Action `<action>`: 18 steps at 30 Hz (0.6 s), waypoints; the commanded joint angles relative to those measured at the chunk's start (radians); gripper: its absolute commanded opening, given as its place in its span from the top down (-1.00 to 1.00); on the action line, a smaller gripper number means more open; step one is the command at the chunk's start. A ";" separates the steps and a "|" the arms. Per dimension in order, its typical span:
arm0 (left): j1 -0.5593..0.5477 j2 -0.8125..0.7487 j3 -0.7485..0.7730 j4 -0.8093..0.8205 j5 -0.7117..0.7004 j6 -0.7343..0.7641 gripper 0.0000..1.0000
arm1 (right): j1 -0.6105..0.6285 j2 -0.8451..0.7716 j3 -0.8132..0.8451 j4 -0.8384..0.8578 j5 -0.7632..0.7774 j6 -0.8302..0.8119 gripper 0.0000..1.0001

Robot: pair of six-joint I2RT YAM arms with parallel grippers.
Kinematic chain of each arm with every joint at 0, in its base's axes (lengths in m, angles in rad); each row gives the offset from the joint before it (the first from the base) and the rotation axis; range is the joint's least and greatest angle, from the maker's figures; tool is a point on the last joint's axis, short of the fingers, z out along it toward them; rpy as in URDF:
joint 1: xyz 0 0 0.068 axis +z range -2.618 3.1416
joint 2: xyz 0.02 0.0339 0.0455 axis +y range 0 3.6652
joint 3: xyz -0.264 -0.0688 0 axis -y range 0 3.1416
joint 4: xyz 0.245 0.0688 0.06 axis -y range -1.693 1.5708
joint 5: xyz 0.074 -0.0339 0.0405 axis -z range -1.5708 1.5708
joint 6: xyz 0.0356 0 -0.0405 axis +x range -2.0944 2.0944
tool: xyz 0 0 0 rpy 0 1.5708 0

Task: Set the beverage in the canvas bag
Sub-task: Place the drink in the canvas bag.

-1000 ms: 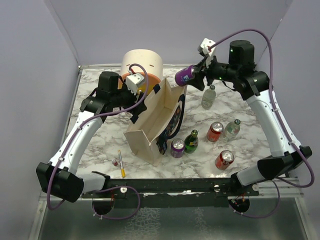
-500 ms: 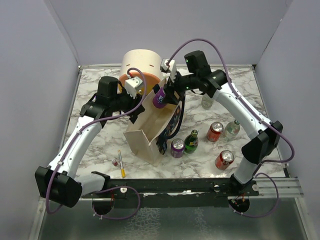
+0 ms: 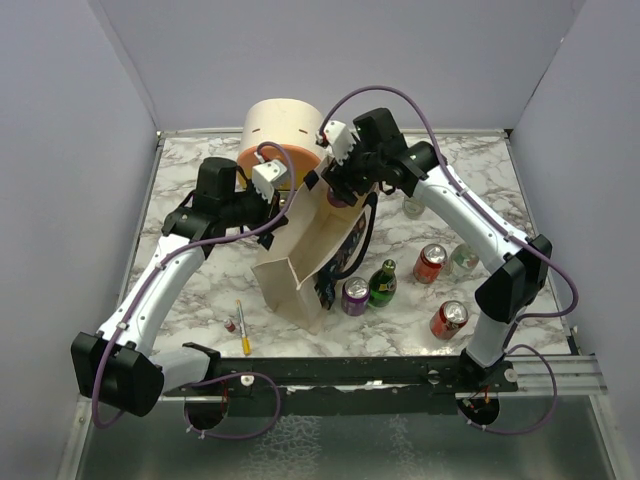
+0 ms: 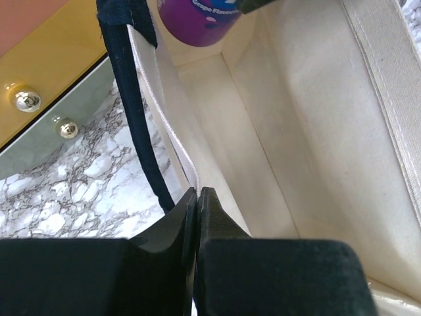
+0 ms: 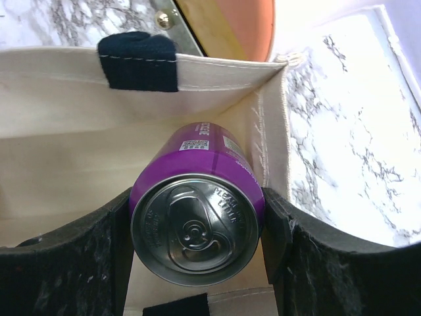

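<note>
I am looking down on a grey-veined white marble worktop (image 3: pixel 200 290). On it stands a bag (image 3: pixel 305 255) of stiff beige canvas, boxy and open at the top, with navy webbing handles and a dark printed panel on its right side. Behind the bag is a rounded cream box (image 3: pixel 285 128) with an orange front and small brass knobs. The left end effector (image 4: pixel 197 193) is fully closed. Its matte black fingers pinch the pale top hem of the bag's left wall, just beside a navy handle (image 4: pixel 135 112). The left arm reaches forward from the near left corner, elbow out, with its wrist level with the bag's rim. The right end effector (image 5: pixel 197 230) is partly spread and grips a can (image 5: pixel 197 210), a glossy purple cylinder with a silver pull-tab lid. One padded finger (image 5: pixel 122 237) presses on each side of it. The can hangs inside the mouth of the bag at its far corner, lid towards the wrist and base pointing down into the smooth cream interior, clear of the bag's floor. The right arm arches high from the near right corner, bends sharply at the elbow and angles its wrist down over the opening. To the right of the bag on the worktop are two red cans (image 3: pixel 430 263), a spare purple can (image 3: pixel 355 296), a green bottle (image 3: pixel 383 282) and two clear bottles (image 3: pixel 462 258). A yellow pen (image 3: pixel 243 328) lies near the front edge.
</note>
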 commanded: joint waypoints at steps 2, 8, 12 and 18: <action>0.002 -0.028 -0.016 -0.041 0.086 0.030 1.00 | -0.002 -0.040 0.025 0.096 0.115 0.006 0.98; 0.002 -0.014 0.014 -0.068 0.163 0.030 1.00 | -0.003 -0.032 0.026 0.011 -0.179 -0.071 0.98; 0.002 -0.003 0.026 -0.067 0.170 0.009 1.00 | 0.008 0.000 0.068 -0.067 -0.256 -0.110 0.98; 0.001 0.002 0.024 -0.049 0.161 -0.027 1.00 | 0.033 -0.003 0.032 -0.053 -0.232 -0.112 0.98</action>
